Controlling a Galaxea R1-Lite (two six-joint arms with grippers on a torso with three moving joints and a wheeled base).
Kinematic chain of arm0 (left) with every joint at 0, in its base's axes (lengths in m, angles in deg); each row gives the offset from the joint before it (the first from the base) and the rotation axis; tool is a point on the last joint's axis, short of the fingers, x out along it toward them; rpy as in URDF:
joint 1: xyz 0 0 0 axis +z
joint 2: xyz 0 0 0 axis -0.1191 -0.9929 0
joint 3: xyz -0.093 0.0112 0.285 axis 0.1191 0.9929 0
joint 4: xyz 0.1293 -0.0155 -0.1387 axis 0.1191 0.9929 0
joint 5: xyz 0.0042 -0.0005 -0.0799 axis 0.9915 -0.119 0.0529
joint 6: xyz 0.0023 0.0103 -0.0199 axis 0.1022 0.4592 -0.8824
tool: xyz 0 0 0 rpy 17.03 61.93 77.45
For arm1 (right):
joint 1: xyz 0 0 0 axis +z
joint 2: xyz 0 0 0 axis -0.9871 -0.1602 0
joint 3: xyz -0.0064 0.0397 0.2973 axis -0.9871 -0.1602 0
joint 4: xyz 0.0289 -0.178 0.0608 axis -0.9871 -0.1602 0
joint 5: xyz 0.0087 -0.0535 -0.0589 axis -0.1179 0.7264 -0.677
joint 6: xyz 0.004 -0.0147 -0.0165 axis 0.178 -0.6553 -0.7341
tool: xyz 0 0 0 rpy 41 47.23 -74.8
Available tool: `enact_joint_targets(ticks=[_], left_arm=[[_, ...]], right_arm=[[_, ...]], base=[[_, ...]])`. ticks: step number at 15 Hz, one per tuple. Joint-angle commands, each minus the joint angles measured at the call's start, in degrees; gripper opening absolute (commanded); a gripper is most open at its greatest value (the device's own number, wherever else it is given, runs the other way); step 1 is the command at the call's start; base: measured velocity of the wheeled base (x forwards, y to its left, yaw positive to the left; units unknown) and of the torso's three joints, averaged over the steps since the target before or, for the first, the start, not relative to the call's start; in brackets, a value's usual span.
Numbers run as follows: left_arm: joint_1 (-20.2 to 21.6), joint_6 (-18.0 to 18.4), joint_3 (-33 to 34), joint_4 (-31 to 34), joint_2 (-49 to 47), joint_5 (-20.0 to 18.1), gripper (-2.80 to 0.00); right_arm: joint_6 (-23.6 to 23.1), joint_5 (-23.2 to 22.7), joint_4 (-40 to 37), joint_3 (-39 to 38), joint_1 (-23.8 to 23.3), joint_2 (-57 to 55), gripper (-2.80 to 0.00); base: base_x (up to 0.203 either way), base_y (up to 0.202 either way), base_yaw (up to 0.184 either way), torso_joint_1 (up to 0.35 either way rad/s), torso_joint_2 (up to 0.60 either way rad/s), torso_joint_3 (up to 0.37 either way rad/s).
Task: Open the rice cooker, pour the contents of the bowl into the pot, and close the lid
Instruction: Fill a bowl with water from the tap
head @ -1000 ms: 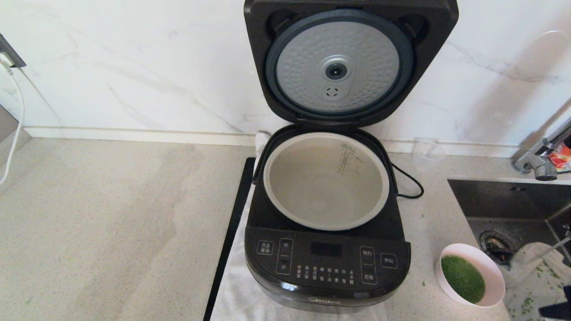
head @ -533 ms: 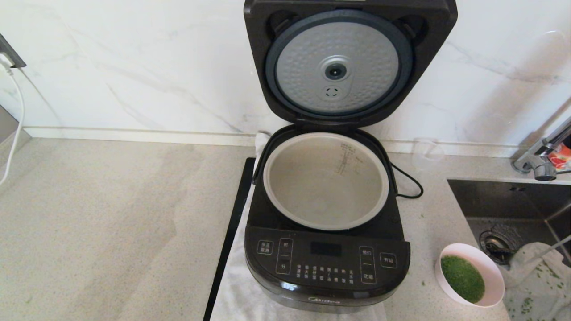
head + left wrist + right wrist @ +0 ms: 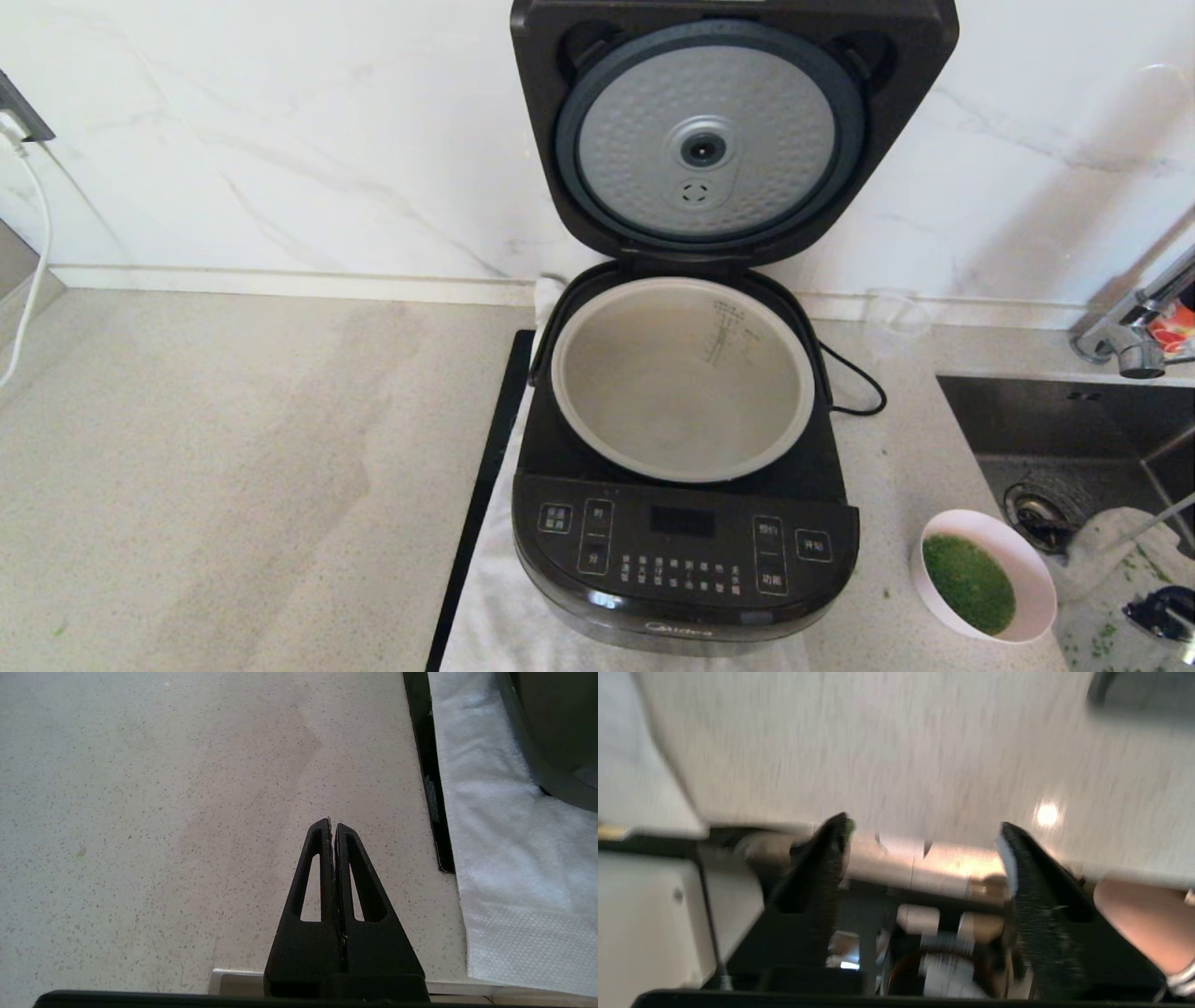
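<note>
The black rice cooker (image 3: 686, 551) stands open in the middle of the counter. Its lid (image 3: 733, 131) is upright against the wall, with the dimpled silver plate facing me. The pale grey pot (image 3: 681, 378) inside looks empty. The small white bowl (image 3: 1034, 583) of chopped green bits (image 3: 969, 583) sits on the counter right of the cooker. Part of my right arm (image 3: 1162, 614) shows just right of the bowl; the right gripper (image 3: 924, 826) is open and holds nothing. My left gripper (image 3: 332, 823) is shut over bare counter left of the cooker.
The sink (image 3: 1074, 420) and faucet (image 3: 1134, 327) lie right of the cooker, with a cloth (image 3: 1120, 551) specked with green in the basin. A clear cup (image 3: 896, 317) stands by the wall. A white towel (image 3: 490, 812) and a black strip (image 3: 427, 765) lie under the cooker.
A dark part of my right arm at the bottom right corner left the head view, and a shiny part of it has now come back in beside the bowl. Cooker and bowl have not moved.
</note>
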Motion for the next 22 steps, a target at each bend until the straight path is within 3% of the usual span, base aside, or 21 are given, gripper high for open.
enact_joint_targets(ticks=[1,10,14,17,22], left_arm=[[0.0,0.01,-0.01,0.02,0.06,0.02,-2.8],[0.0,0.01,-0.01,0.02,0.06,0.02,-2.8],[0.0,0.01,-0.01,0.02,0.06,0.02,-2.8],[0.0,0.01,-0.01,0.02,0.06,0.02,-2.8],[0.0,0.01,-0.01,0.02,0.06,0.02,-2.8]], right_arm=[[-0.24,-0.04,3.22,0.94,-0.69,-7.38,0.0],[-0.13,-0.71,11.66,7.26,-7.9,-21.39,0.0],[-0.38,-1.67,8.38,9.24,-8.0,-17.67,0.0],[0.56,-4.78,2.38,15.76,-8.8,-16.24,0.0],[3.81,-6.21,1.78,21.98,-11.27,-23.75,0.0]], base=[[0.0,0.0,0.0,0.0,0.0,0.0],[0.0,0.0,0.0,0.0,0.0,0.0],[0.0,0.0,0.0,0.0,0.0,0.0],[0.0,0.0,0.0,0.0,0.0,0.0],[0.0,0.0,0.0,0.0,0.0,0.0]])
